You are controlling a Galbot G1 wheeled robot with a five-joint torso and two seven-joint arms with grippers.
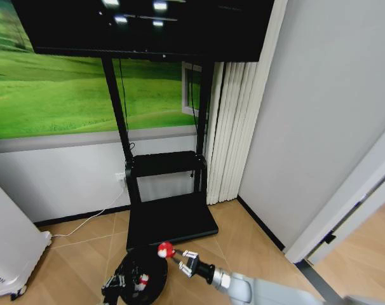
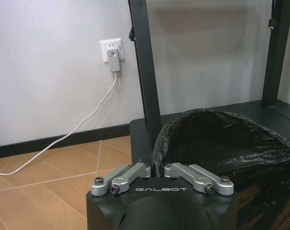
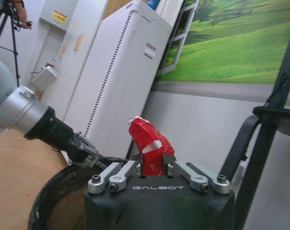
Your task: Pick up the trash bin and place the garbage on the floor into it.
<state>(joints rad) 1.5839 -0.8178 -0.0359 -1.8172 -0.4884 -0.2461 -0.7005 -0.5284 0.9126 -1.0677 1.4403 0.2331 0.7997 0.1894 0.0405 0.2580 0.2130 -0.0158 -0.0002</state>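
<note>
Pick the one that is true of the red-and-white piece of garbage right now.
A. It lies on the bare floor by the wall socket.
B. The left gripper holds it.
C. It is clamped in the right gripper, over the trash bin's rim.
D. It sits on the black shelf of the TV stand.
C: the right gripper is shut on the red-and-white piece, held at the rim of the trash bin, while the left gripper grips that bin's rim.

One bin [image 1: 145,279], bottom centre of the head view, black bag inside. Two red-and-white litter pieces: one [image 1: 165,250] just above the bin rim, one [image 1: 142,280] inside the bin. Two grippers: left [image 1: 116,284] at bottom left, right [image 1: 177,257] at bottom centre. One TV stand [image 1: 170,219], centre. One white appliance [image 1: 11,248], lower left. One wall socket [image 2: 111,49], upper left of the left wrist view.
</note>
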